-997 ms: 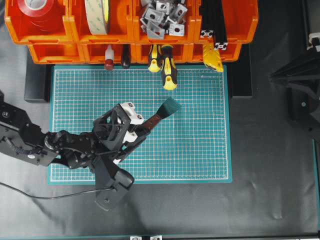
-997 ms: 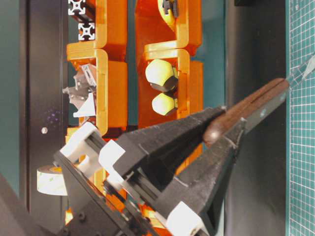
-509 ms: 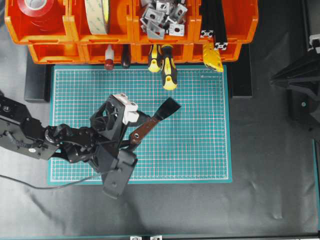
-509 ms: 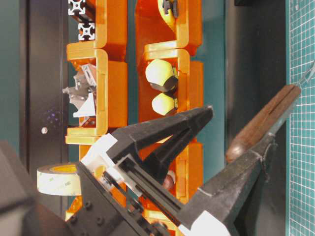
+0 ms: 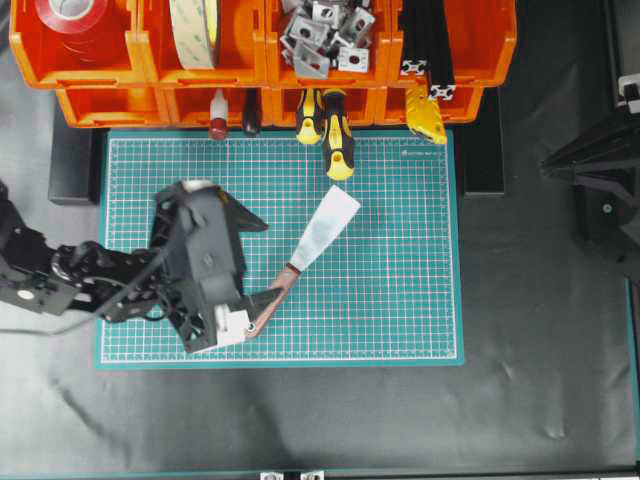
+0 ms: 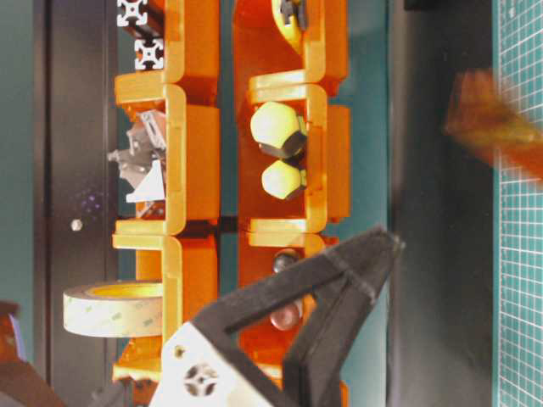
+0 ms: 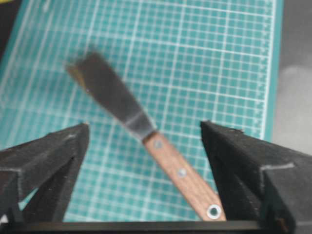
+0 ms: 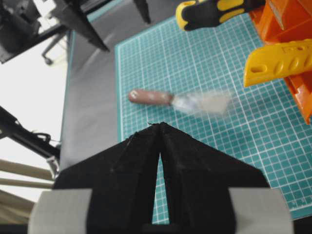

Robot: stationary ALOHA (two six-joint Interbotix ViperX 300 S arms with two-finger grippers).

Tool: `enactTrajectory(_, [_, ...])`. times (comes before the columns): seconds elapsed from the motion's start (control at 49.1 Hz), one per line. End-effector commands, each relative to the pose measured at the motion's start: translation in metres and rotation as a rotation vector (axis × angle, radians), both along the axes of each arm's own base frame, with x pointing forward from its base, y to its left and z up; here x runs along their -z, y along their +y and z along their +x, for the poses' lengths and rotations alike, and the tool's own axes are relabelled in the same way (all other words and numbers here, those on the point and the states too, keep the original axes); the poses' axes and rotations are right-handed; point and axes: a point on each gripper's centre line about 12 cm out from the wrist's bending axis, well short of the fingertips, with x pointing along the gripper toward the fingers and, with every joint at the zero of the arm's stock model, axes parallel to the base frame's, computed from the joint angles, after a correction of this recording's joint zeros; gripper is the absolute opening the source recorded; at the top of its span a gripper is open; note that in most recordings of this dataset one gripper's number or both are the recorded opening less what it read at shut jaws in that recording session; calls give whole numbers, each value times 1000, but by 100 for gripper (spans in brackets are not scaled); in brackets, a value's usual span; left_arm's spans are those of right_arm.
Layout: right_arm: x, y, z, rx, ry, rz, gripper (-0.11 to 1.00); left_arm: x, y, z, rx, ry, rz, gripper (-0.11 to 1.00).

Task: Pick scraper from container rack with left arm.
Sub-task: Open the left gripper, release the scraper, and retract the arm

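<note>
Spreading across most of the overhead view: black cloth-covered worktop (image 5: 540, 390), with a teal gridded cutting mat (image 5: 400, 290) laid on its middle. Along the far edge, two-row container rack of bright orange plastic open-front bins (image 5: 140, 60); upper bins holding a red tape roll (image 5: 72, 14), a pale tape roll (image 5: 195, 30), grey metal brackets (image 5: 322, 35) and black slotted bars (image 5: 430, 45). Poking out of the lower bins over the mat edge: two yellow-and-black-handled screwdrivers (image 5: 337, 135), a white-shafted tool with a dark-red knob (image 5: 217, 115), a yellow plastic handle (image 5: 425, 115).

Reaching in from the left edge, black jointed left arm (image 5: 70, 285), wrist housing over the mat's near-left part. Left tool (image 7: 146, 146) spread wide, black fingers (image 7: 46, 156) standing well apart on either side, holding nothing.

Falling towards the mat, slim scraper with reddish-brown wooden handle and flat grey metal blade (image 5: 305, 250). Blade flaring toward the rack, handle end with its hole pointing to the near-left, just beside the white fitting of the left tool. In the left wrist view, handle passing between the two fingers, apart from both. Blade blurred in both wrist views and in the table-level view.

Right tool (image 8: 159, 161) pulled back off the mat at the right, black fingers nearly together with only a thin slit between, gripping nothing.
</note>
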Motion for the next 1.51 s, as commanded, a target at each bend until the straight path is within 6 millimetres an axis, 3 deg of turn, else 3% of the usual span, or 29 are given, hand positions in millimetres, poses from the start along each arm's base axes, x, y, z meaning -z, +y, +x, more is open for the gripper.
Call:
enactTrajectory(0.0, [-13,0,1,0,-26,-2,-1,-12,7,-8,-73,-44,-88,91])
enactTrajectory(0.244, [-14,0,1,0,-31,-1,-1,-25,14,-41,-72,-98,-175,91])
enactTrajectory(0.59, [-24,-2,-3,15,-74,-4,-1,-85,24,-136,161,-323,-120,91])
enactTrajectory(0.712, [-25,-3,-3,24,-78,-4,-1,-104,35,-158,185,-408,-95,91])
enactTrajectory(0.834, [-26,-3,-3,24,-80,-4,-1,-111,41,-165,179,-432,-74,91])
enactTrajectory(1.16, [-26,-4,-3,24,-83,-6,-1,-102,38,-158,178,-393,-60,91])
enactTrajectory(1.486, [-25,-4,-3,24,-77,-10,-1,-107,40,-162,179,-414,-65,91])
